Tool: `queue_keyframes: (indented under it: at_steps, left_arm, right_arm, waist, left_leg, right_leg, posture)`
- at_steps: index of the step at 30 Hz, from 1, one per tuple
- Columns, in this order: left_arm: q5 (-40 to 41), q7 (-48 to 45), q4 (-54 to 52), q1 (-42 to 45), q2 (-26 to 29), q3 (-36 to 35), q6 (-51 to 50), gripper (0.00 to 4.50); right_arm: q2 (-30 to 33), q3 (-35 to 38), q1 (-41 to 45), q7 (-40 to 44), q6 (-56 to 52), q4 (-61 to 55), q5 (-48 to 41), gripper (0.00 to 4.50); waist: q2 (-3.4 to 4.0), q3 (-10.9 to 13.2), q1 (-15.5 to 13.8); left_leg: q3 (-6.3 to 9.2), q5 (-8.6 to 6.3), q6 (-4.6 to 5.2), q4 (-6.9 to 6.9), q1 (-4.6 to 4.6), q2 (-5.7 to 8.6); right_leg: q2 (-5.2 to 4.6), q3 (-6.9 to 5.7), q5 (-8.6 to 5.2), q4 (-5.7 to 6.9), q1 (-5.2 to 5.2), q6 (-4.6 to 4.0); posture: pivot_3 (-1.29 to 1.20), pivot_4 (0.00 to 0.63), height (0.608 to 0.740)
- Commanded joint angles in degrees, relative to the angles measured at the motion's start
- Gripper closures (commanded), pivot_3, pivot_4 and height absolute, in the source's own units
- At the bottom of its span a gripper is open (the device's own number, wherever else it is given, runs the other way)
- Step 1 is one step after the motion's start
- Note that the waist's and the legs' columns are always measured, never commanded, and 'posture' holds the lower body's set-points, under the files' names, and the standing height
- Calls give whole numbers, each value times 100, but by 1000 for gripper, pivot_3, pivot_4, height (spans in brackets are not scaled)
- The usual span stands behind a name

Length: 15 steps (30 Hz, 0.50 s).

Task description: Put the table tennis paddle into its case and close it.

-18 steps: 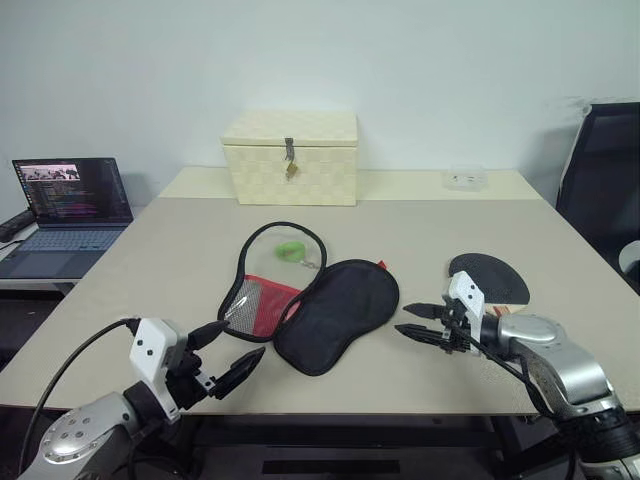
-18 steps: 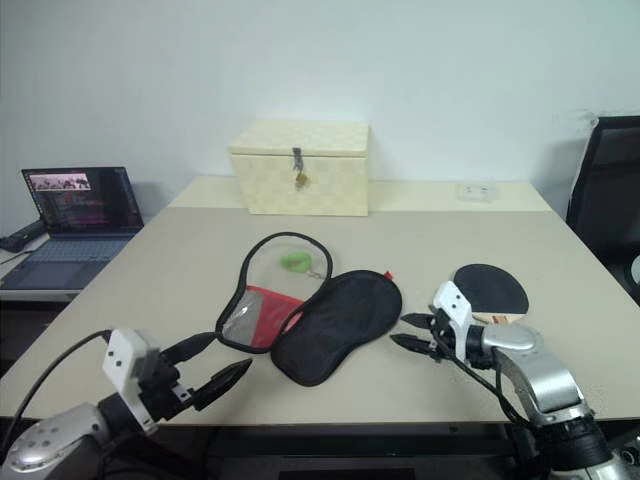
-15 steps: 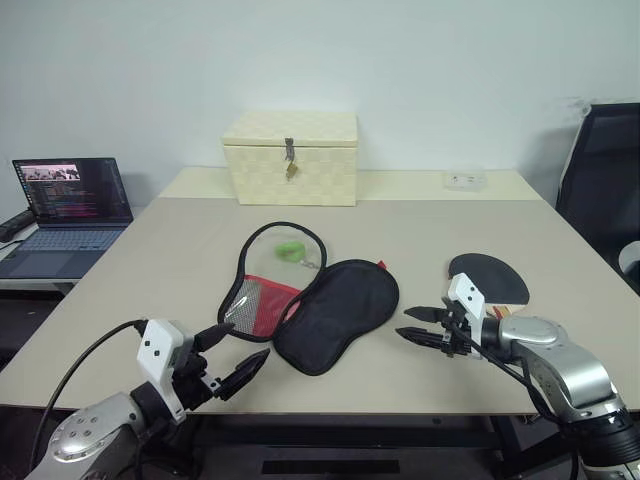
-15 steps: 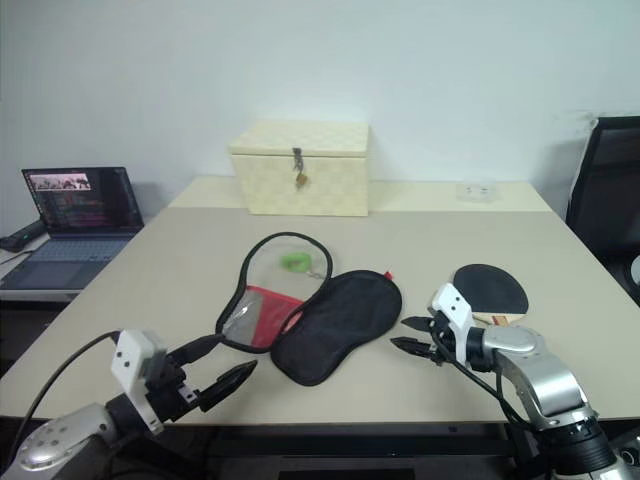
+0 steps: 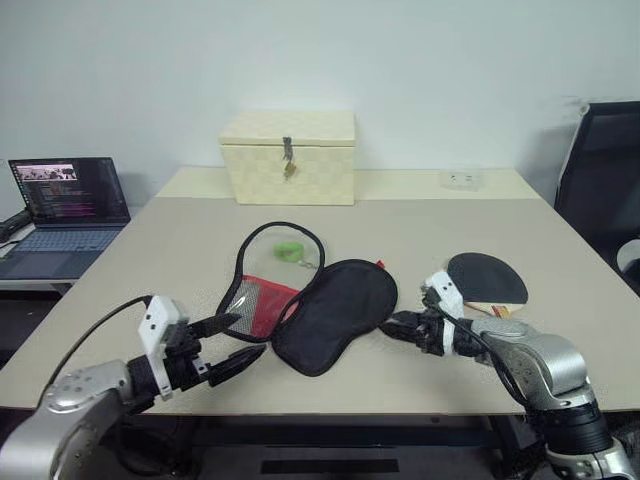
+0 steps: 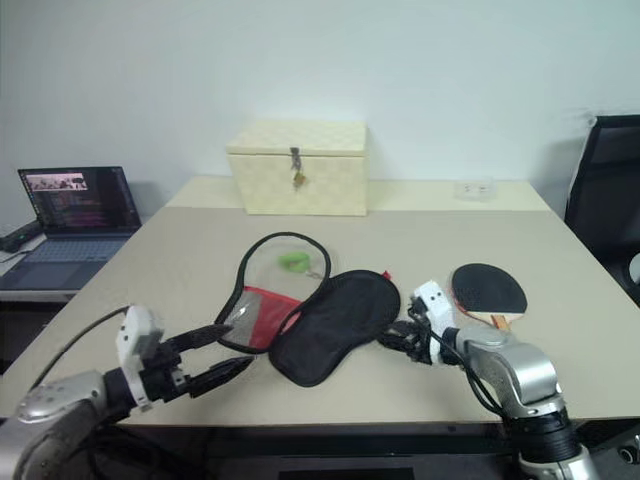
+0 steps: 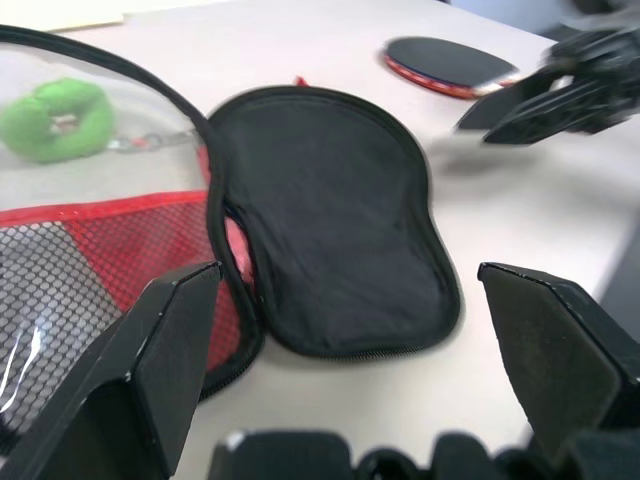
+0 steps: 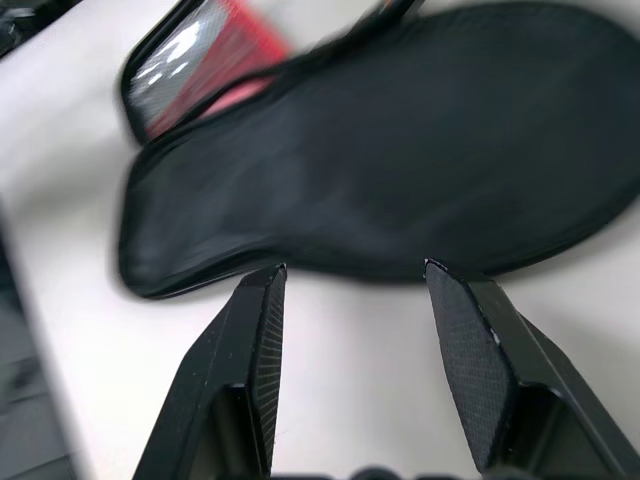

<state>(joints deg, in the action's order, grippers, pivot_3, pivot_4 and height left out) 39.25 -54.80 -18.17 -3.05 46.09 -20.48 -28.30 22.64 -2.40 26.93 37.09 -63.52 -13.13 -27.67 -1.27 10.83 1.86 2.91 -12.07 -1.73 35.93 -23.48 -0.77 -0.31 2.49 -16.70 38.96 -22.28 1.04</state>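
Two grippers reach low over the table [image 5: 150, 240] from its near edge. At left, the left gripper [image 5: 238, 336] points right toward the case [image 5: 320, 310], its fingers spread wide and holding nothing. The case lies unzipped at centre: black fabric flap, red mesh panel, small green tag. Just right of it, the right gripper [image 5: 395, 326] points left, jaws partly apart and empty. Farther right lies the table tennis paddle [image 5: 487, 277], round black rubber face up.
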Motion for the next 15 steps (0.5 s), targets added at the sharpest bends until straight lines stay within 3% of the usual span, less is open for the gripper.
queue_keyframes:
  at_steps: [1,2,5,10,15]
  left_arm:
    - [8,-335,220,91,233,-192,88,0]
    - [3,-376,294,129,268,-211,99,0]
    - [-107,-476,468,299,312,-87,164,0]
    - [-218,-502,515,586,281,97,144,0]
    - [-272,-603,528,562,356,67,151,0]
  right_arm:
    - [-24,-196,31,-1,-254,-527,-273,2147]
    - [-30,-258,-6,-13,-285,-628,-296,2147]
    - [-9,-331,-87,-62,-232,-675,-269,1597]
    - [-313,-397,-73,-527,-529,-501,-201,32]
    - [-787,-499,44,-999,-599,53,18,32]
  waist:
    - [2,1,-3]
    - [3,2,-7]
    - [1,1,-8]
    - [1,0,-2]
    - [-2,-1,32]
  left_leg:
    - [0,0,0,-2,0,0]
    - [1,0,0,-2,0,1]
    - [4,0,0,-1,-3,1]
    - [3,0,0,-1,-3,-1]
    - [4,0,0,-5,-2,-4]
  right_leg:
    - [0,0,0,0,0,0]
    - [-1,-1,-2,0,-1,1]
    - [-4,-1,-13,-1,0,19]
    - [-4,1,-15,0,-2,18]
    - [-3,2,-3,3,-6,-6]
  posture:
    - [0,150,740]
    - [0,150,740]
    - [0,150,740]
    - [0,150,740]
    - [0,150,740]
